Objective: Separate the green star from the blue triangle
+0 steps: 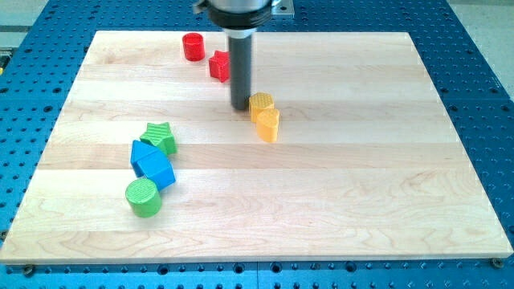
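1. The green star (161, 136) sits on the board's left side, touching the blue triangle (143, 152) at its lower left; a blue cube-like block (157, 170) and a green cylinder (144, 197) lie just below them
2. Our tip (240, 107) grasps nothing, being a bare rod; it stands well apart, to the view's upper right of the star, so the push, we judge, must travel down-left
3. Beside our tip lie two yellow blocks (264, 115); a red cylinder (193, 46) and a red block (218, 66) sit near the top

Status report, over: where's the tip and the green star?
My tip beside yellow blocks. Green star touching blue triangle. Path between clear.
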`<state>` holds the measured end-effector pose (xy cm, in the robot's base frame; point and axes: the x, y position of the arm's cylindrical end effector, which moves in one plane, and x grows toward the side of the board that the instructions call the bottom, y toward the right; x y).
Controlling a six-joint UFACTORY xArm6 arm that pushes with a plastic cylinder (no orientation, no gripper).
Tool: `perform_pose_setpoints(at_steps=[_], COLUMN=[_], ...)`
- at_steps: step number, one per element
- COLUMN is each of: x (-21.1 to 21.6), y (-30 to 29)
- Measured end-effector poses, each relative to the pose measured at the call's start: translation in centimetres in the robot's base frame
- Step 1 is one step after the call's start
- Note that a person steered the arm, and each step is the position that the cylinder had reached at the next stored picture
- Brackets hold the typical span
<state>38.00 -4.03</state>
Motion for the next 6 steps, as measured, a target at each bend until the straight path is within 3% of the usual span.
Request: perform_pose_setpoints(at_steps=[3, 6], x=[9.3, 8.1], y=[-4.7, -9.1])
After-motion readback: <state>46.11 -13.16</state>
